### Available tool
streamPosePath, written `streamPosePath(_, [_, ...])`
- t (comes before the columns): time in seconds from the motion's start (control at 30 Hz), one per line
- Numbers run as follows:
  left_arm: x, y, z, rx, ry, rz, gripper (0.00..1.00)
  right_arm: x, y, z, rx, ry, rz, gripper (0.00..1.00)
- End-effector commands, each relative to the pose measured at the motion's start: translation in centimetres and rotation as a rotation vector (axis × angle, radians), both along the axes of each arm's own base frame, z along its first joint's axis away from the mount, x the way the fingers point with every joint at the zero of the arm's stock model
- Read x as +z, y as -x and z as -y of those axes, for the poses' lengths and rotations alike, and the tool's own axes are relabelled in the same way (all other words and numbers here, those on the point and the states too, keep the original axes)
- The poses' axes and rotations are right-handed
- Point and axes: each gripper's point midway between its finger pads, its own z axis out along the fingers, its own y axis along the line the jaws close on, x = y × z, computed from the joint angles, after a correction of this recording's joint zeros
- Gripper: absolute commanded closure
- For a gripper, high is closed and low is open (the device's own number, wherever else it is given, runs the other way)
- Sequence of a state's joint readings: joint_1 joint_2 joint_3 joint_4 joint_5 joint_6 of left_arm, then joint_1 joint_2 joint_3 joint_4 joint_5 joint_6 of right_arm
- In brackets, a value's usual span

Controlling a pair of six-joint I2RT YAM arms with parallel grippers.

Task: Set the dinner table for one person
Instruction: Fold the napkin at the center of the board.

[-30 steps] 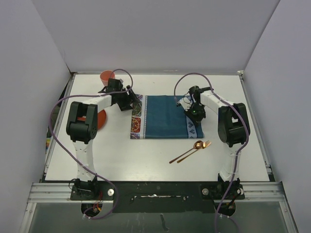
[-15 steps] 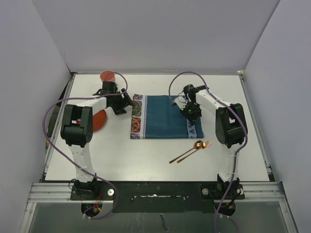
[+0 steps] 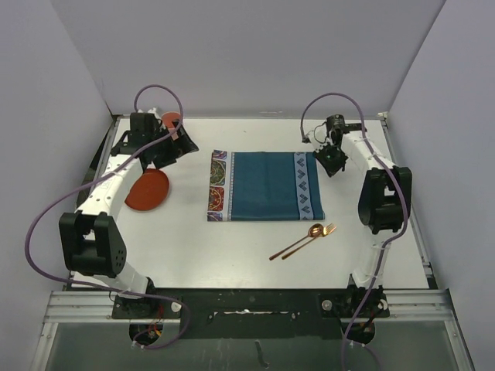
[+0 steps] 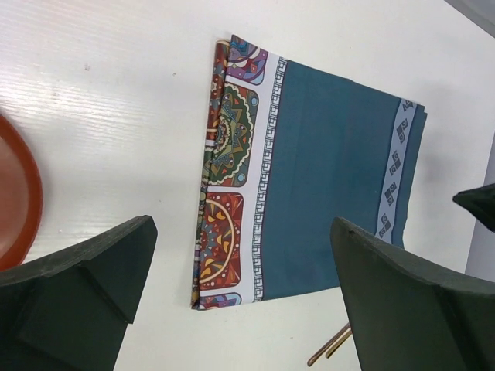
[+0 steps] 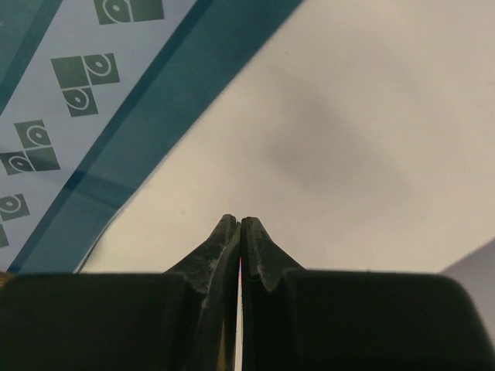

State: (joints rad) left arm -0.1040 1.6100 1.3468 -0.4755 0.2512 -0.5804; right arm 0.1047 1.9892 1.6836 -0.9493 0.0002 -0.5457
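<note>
The mat [image 3: 263, 185] lies flat and squared in the middle of the bench [image 3: 232, 251], which spreads under everything from the arm bases to the far wall. That looks like the only step finished. The red plate [image 3: 148, 190] sits on bare bench left of the mat, apart from it. The red cup [image 3: 171, 120] stands at the far left corner, partly hidden by the left arm. The copper spoon [image 3: 303, 239] and fork [image 3: 313, 238] lie together near the mat's near right corner, off the cloth. I judge that plate, cup and cutlery all remain to be placed, so the task is early.

The left tool [image 4: 240, 224] is released, its fingers wide apart and gripping nothing. The right tool [image 5: 240, 226] is clenched with nothing between its fingers, hovering over bare bench just past the mat's far right corner.

A second ago both tools were down on the mat, one at each patterned end. Since then the left arm has swung back to the far left beside the cup and spread its fingers wider, uncovering the plate. The right arm has drawn off to the far right. Mat, spoon and fork sit as they did.
</note>
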Motion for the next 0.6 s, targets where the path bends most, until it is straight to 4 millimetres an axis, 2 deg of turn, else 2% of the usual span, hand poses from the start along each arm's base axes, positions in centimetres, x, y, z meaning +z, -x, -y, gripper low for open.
streamPosePath(0.0, [1.0, 1.8, -1.4, 0.014, -0.075, 0.014, 0.02, -3.5, -0.3, -1.8, 0.04, -0.041, -0.06, 1.0])
streamPosePath(0.3, [-0.5, 2.9, -1.7, 0.022, -0.071, -0.022, 0.02, -4.6, -2.1, -2.1, 0.062, -0.046, -0.066, 1.0])
streamPosePath(0.57, [-1.5, 3.0, -1.6, 0.003, -0.075, -0.047, 0.02, -6.0, -1.3, -2.2, 0.044, -0.054, -0.101, 1.0])
